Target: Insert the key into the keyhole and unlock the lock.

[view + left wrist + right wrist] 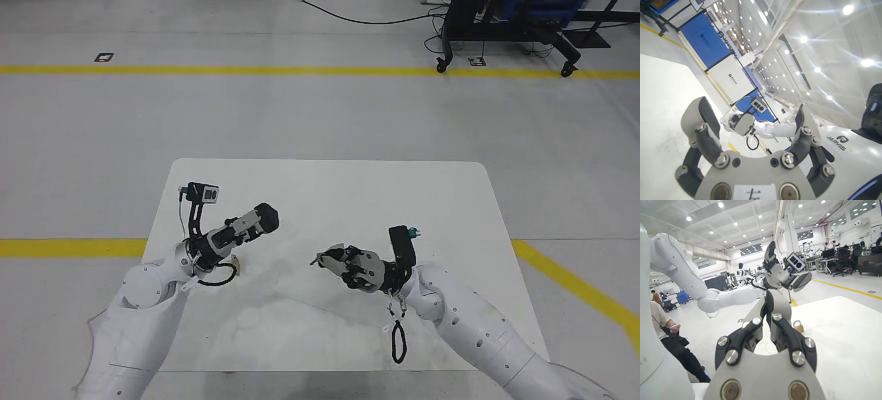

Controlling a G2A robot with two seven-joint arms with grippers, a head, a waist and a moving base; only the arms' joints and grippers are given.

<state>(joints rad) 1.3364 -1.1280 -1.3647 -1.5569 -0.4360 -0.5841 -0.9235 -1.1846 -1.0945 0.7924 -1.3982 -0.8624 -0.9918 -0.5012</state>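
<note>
One white surface (330, 190) with rounded corners carries the work, and both arms extend over it from its 6 o'clock edge. Seen from above, the left arm (150, 290) comes in at 8 o'clock and the right arm (470, 325) at 4 o'clock.

The left gripper (268, 216) is held above the surface at about 10 o'clock of its centre. It is released, with its two ribbed fingers (706, 113) spread wide and empty, and it faces the right gripper.

The right gripper (320, 260) sits close to the centre of the surface and is clenched. Its pads (770, 308) are pressed flat together; whether anything is pinched between them cannot be told.

A black cable loop (399, 342) lies by the right forearm, at 5 o'clock of that gripper.

The lock (798, 326), a brass padlock with a silver shackle, rests on the surface near the left arm's wrist. It is partly hidden behind one finger link and is apart from the pads.
</note>
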